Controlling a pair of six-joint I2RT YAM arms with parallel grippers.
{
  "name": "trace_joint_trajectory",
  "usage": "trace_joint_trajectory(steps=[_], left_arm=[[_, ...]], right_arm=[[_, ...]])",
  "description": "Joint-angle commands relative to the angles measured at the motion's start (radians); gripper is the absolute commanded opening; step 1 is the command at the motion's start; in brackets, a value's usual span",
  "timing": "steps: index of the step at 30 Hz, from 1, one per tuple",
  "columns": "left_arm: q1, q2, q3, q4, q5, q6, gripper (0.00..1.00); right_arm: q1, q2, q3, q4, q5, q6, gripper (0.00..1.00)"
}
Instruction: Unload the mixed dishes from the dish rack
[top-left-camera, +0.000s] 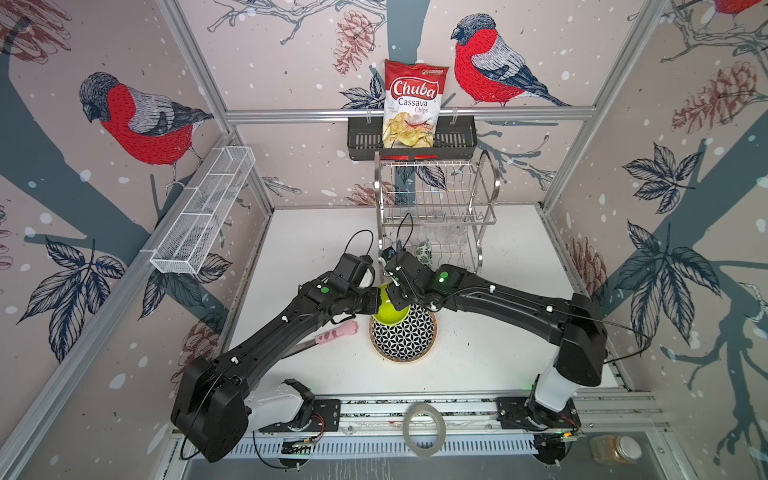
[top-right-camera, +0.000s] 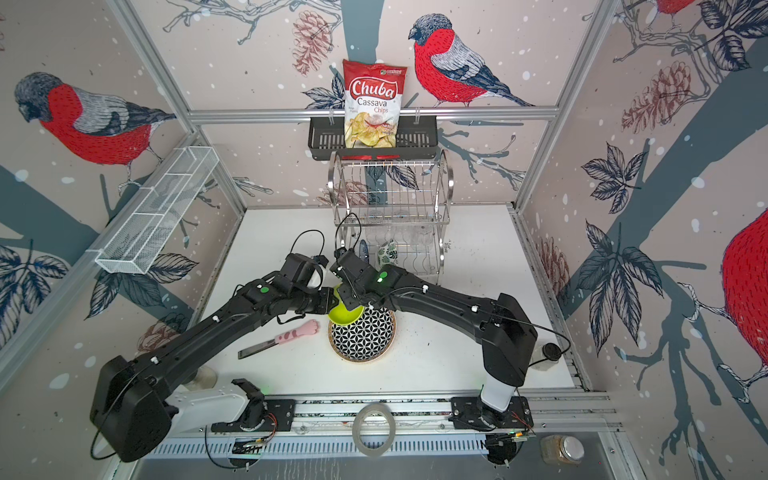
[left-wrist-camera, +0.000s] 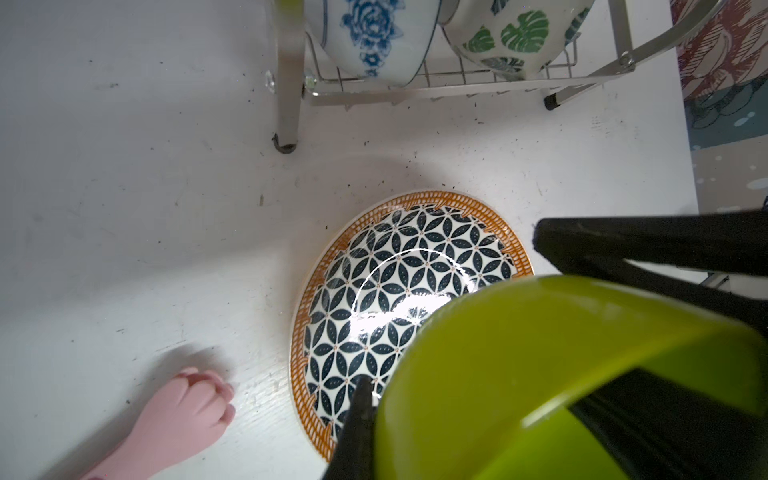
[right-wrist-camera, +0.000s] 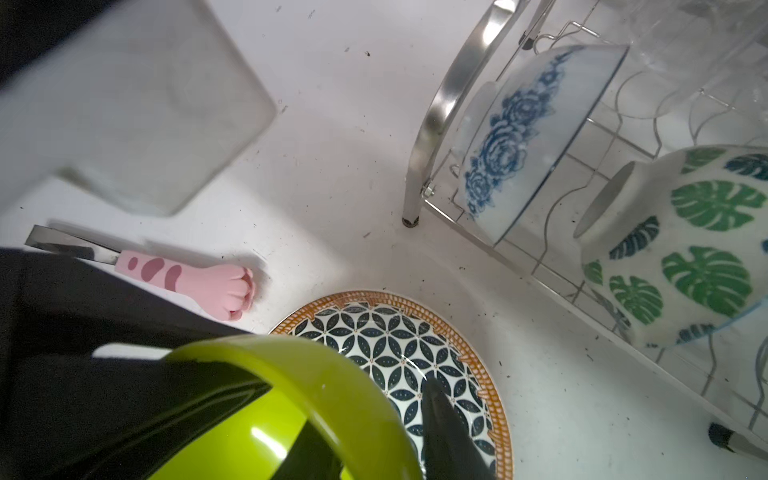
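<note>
Lime bowl (left-wrist-camera: 540, 353), glossy and tilted, clamped by left gripper (top-left-camera: 376, 300); hold of right gripper (top-left-camera: 397, 302) unclear.

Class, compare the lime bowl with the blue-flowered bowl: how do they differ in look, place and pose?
Look: the lime bowl is plain green; the blue-flowered bowl is white with blue flowers. Place: the lime bowl is held over the patterned plate; the blue-flowered bowl stands on edge on the rack's lower shelf. Both are small round bowls.
</note>
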Motion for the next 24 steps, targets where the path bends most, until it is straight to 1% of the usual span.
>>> trace_joint_trajectory(steps=[1, 3, 6, 7, 10, 13, 17, 21, 22, 24], left_arm=[[0.000, -0.018, -0.010, 0.048, 0.010, 0.008, 0.00], [0.000, -0.022, -0.018, 0.056, 0.015, 0.004, 0.00], [0.001, -0.029, -0.026, 0.061, 0.012, 0.001, 0.00], [0.000, -0.033, -0.028, 0.064, 0.006, -0.002, 0.00], [0.001, -0.051, -0.035, 0.089, -0.002, -0.015, 0.00], [0.000, -0.081, -0.043, 0.130, -0.002, -0.026, 0.19], [0.002, -0.121, -0.043, 0.187, -0.031, -0.036, 0.41], [0.003, -0.177, -0.042, 0.274, -0.071, -0.058, 0.71], [0.003, -0.197, -0.048, 0.311, -0.073, -0.062, 0.75], [0.003, -0.231, -0.058, 0.376, -0.087, -0.064, 0.81]], right_arm=[[0.019, 0.011, 0.023, 0.002, -0.005, 0.020, 0.22], [0.025, 0.015, 0.031, -0.006, -0.003, 0.027, 0.16], [0.036, 0.015, 0.025, -0.011, 0.004, 0.037, 0.02], [0.038, 0.013, 0.020, -0.011, 0.003, 0.038, 0.00], [0.040, 0.000, 0.000, -0.013, 0.004, 0.051, 0.00], [0.038, -0.040, -0.044, -0.009, 0.010, 0.074, 0.00], [0.024, -0.124, -0.136, -0.009, 0.019, 0.122, 0.00], [-0.013, -0.246, -0.263, -0.027, 0.052, 0.183, 0.00], [-0.027, -0.283, -0.302, -0.031, 0.063, 0.202, 0.00], [-0.060, -0.359, -0.384, -0.036, 0.072, 0.240, 0.00]])
